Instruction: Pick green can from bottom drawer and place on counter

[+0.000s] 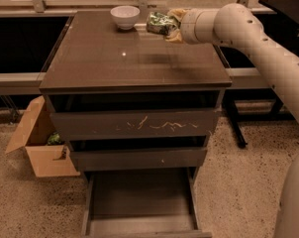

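Aloft, fingers (pixel 174 35) clasp green can (pixel 159 23), beside bowl (pixel 124 17)

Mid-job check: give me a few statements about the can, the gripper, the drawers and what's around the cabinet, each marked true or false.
1. The gripper holds the green can over the rear of the counter. True.
2. The bottom drawer is pushed shut. False: it stands pulled out.
3. A white bowl sits on the counter beside the can. True.
4. The cardboard box stands on the counter. False: it is on the floor beside the cabinet.
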Controlling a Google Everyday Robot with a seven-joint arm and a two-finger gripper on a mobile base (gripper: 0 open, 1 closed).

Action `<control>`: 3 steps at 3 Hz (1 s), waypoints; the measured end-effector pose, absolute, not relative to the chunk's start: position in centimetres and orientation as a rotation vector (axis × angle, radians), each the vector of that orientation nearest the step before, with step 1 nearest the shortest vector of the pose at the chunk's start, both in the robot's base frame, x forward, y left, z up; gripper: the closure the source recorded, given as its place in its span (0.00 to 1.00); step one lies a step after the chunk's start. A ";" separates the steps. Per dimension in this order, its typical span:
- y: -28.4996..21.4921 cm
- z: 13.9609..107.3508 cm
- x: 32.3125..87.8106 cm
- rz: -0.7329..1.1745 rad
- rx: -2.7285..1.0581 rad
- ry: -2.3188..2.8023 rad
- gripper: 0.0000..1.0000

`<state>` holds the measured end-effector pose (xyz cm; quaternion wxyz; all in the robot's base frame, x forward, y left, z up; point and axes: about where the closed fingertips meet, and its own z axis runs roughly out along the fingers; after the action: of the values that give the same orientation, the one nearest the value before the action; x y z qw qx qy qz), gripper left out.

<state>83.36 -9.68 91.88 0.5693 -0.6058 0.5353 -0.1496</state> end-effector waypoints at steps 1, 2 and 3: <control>-9.9 91.9 83.3 -0.308 -1.378 1.330 1.00; -10.0 92.1 82.4 -0.231 -1.317 1.475 1.00; -9.9 91.7 81.6 -0.099 -1.212 1.625 1.00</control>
<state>81.60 -9.94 91.68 0.5277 -0.5071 0.6802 -0.0414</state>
